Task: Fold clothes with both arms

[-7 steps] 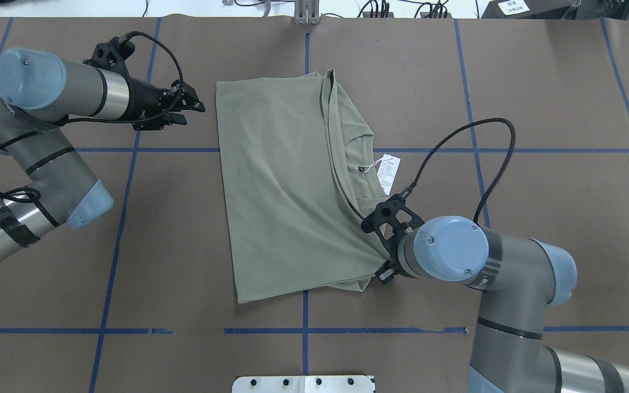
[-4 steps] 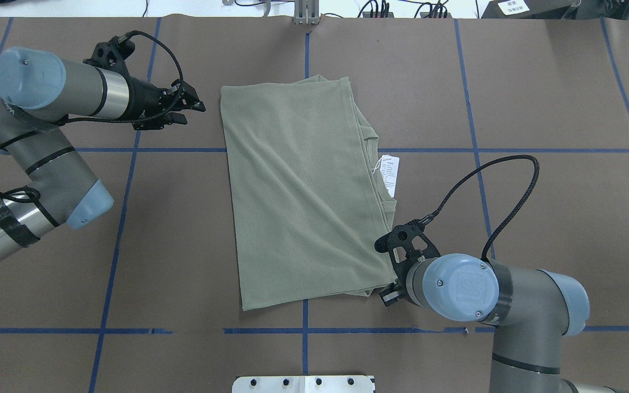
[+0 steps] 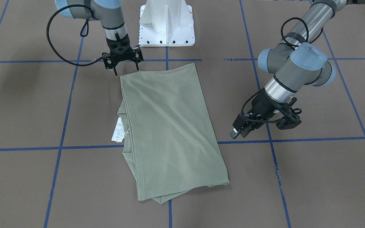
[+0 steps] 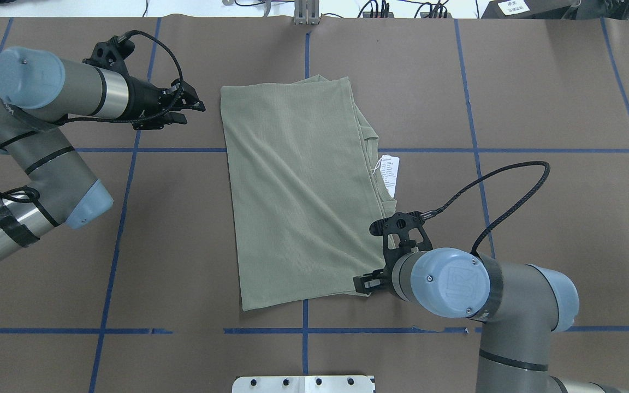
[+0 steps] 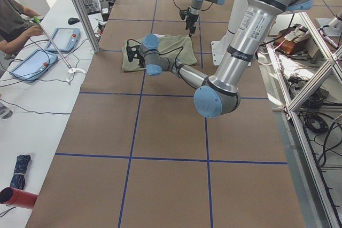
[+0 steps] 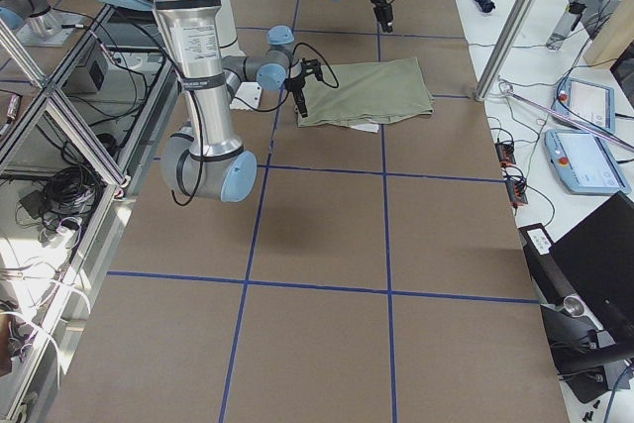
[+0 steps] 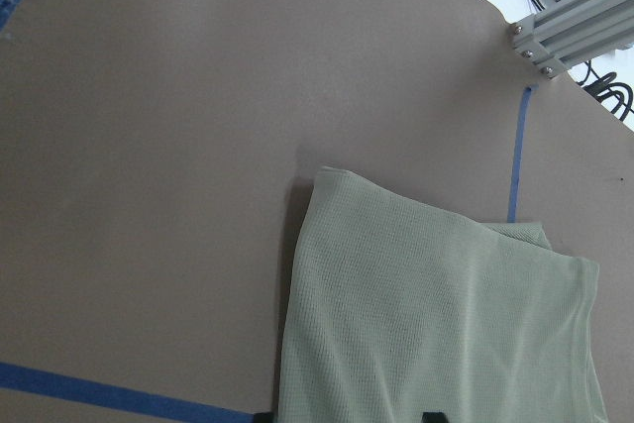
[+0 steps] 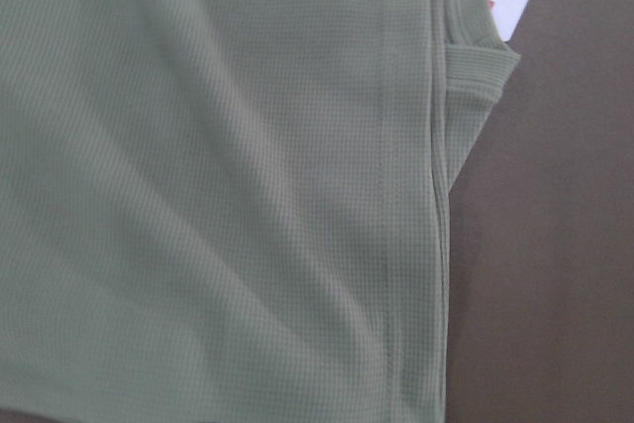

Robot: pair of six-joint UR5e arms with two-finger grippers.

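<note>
Olive-green shirt (image 4: 298, 191), white tag (image 4: 390, 173), brown table (image 4: 565, 109), blue grid lines (image 4: 576, 150).

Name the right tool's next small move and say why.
Probably close the right tool on the shirt's corner. Its jaws stand open over the corner nearest the robot's base, the folded shirt lies flat, and the left tool hangs open off the other side, apart from the cloth.

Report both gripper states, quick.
Left gripper: open, holding nothing.
Right gripper: open, holding nothing.
</note>
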